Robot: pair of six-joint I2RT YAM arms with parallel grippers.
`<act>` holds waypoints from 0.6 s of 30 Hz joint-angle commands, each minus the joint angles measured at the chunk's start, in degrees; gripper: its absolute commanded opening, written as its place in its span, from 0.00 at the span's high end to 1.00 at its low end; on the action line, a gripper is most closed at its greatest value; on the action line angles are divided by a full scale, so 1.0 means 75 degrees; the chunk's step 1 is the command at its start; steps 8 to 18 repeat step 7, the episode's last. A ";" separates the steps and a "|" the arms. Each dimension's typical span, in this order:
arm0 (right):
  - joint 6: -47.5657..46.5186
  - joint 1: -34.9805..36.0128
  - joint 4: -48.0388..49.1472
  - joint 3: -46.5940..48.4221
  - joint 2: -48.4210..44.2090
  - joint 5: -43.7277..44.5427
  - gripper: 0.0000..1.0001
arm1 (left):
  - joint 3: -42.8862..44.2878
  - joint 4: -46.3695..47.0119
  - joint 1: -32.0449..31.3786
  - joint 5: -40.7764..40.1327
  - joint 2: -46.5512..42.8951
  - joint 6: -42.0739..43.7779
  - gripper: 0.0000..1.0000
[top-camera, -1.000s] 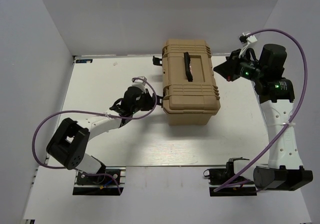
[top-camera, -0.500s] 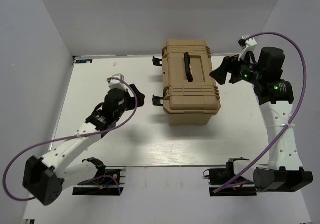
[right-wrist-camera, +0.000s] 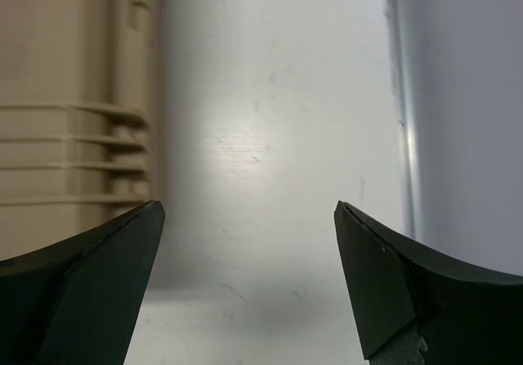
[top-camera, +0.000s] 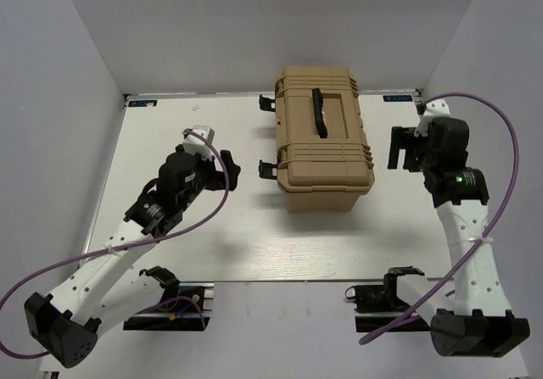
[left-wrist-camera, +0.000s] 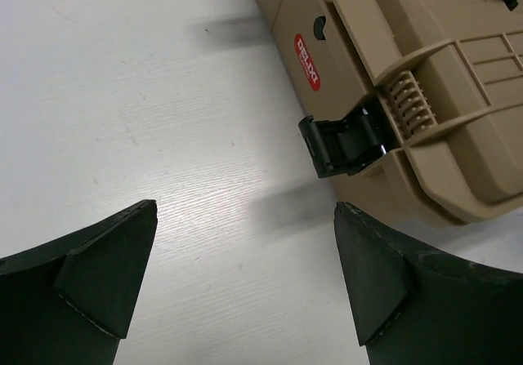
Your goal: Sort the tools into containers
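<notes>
The tan toolbox (top-camera: 323,142) stands shut at the middle back of the table, its black handle (top-camera: 319,112) lying on the lid. No tools show in any view. My left gripper (top-camera: 227,172) hangs open over bare table, a short way left of the box's near side latch (top-camera: 268,169). In the left wrist view that black latch (left-wrist-camera: 347,140) sticks out from the box (left-wrist-camera: 433,71), beyond my open gripper (left-wrist-camera: 245,210). My right gripper (top-camera: 399,147) is open to the right of the box, apart from it. In the right wrist view the gripper (right-wrist-camera: 249,206) holds nothing, with the ribbed box wall (right-wrist-camera: 73,95) at left.
A second black latch (top-camera: 267,102) sticks out at the box's far left side. White walls close in the table on the left, back and right; the right wall's foot (right-wrist-camera: 404,136) runs close by my right gripper. A red label (left-wrist-camera: 308,61) marks the box's side.
Both grippers have opened and drawn back from the box. The left arm swung left and up. The right arm dropped from the box's far right corner to beside its right wall.
</notes>
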 commanded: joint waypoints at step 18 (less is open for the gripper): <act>-0.0628 -0.0067 0.0086 -0.2248 -0.2114 0.1474 0.09 | -0.0840 -0.0187 0.0025 -0.0240 -0.1296 0.0749 0.00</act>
